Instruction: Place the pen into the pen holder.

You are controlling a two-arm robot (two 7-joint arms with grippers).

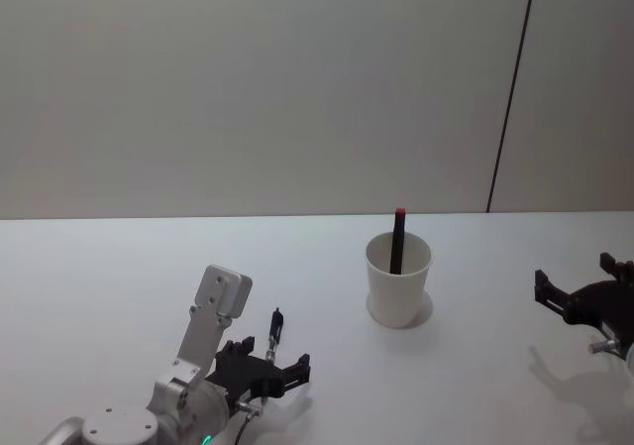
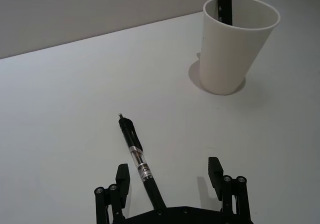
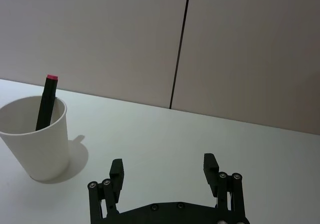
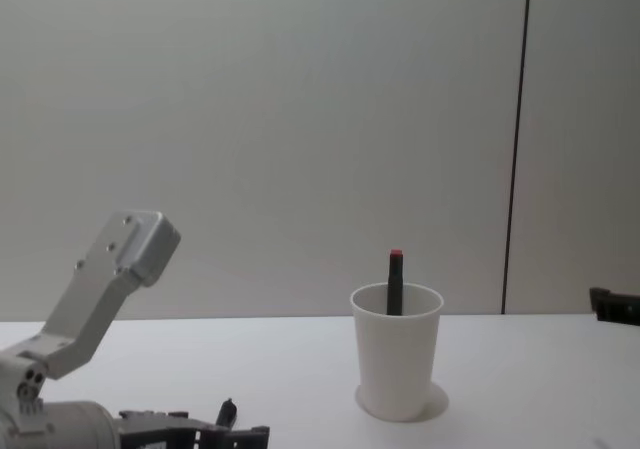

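A plain white counter [image 1: 119, 277] stretches before me to a grey wall. A white tapered paper cup with a rolled rim [image 1: 399, 284], the pen holder, stands upright toward the counter's far edge, a little right of middle. My left claw [image 2: 169, 168] sits low near the counter's near edge, left of middle, its two black fingers spread wide and gripping nothing. My right claw [image 3: 163, 162] hangs at the counter's right edge, well apart from the cup, also spread wide and empty. A black pen with a red end [image 1: 398, 239] stands in the cup, poking above the rim. A black pen with a clear barrel section [image 2: 137, 156] lies between my left claw's fingers, closer to one, pointing toward the far edge.
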